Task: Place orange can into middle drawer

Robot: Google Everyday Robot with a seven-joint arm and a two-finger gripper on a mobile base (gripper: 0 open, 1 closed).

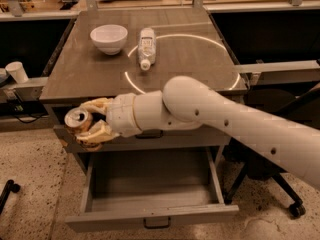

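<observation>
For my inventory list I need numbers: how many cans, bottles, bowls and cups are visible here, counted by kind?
Cans: 1, the orange can, held in the jaws of the gripper by the front left corner of the table.
Bottles: 1, the clear bottle, lying on the table.
Bowls: 1, the white bowl.
Cups: 1, the white paper cup, left of the table.
Total: 4.

The white arm (240, 119) comes in from the lower right and runs along the table's (200, 69) front edge, with its elbow bulging around the middle of that edge. From there the wrist stretches sideways toward the table's front-left corner. The gripper (86, 124) sits just off that corner, tan fingers (97, 104) clamped on either side of the orange can (76, 118).
</observation>
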